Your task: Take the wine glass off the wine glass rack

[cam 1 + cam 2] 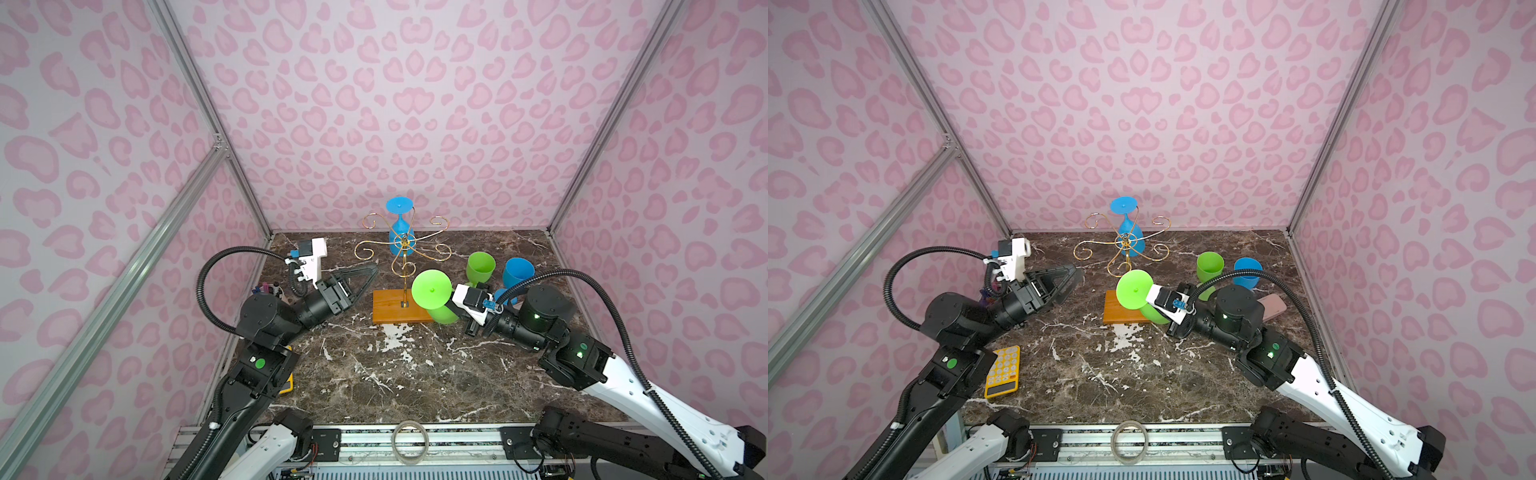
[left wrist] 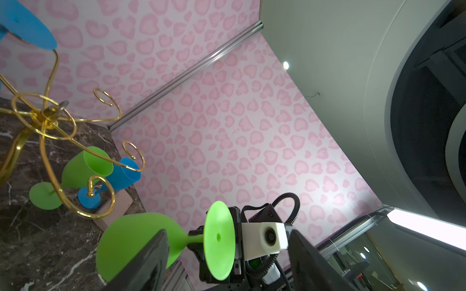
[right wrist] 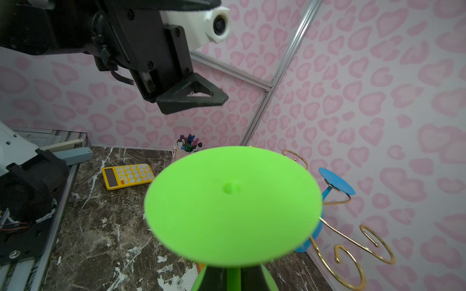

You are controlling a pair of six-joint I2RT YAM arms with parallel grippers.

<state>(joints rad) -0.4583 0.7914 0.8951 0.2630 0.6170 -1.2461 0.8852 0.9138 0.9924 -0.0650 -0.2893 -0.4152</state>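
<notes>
My right gripper (image 3: pixel 233 277) clamps the green glass (image 1: pixel 431 289) stem beside the rack (image 1: pixel 390 307); left gripper (image 1: pixel 372 271) jaws apart; front tabletop (image 1: pixel 395 374) bare but for the calculator (pens (image 3: pixel 189 141) in cup (image 3: pixel 180 154)).

Bright, even light; soft shadows; bowed wide-angle edges; nearby wine glass (image 3: pixel 232 204) blurry.

Yellow calculator (image 1: pixel 1003 371); pen cup (image 3: pixel 182 152); perhaps a phone (image 1: pixel 1273 306).

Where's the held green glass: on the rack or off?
Off: the green glass is tilted, apart from the rack, its stem in the shut right gripper.
</notes>
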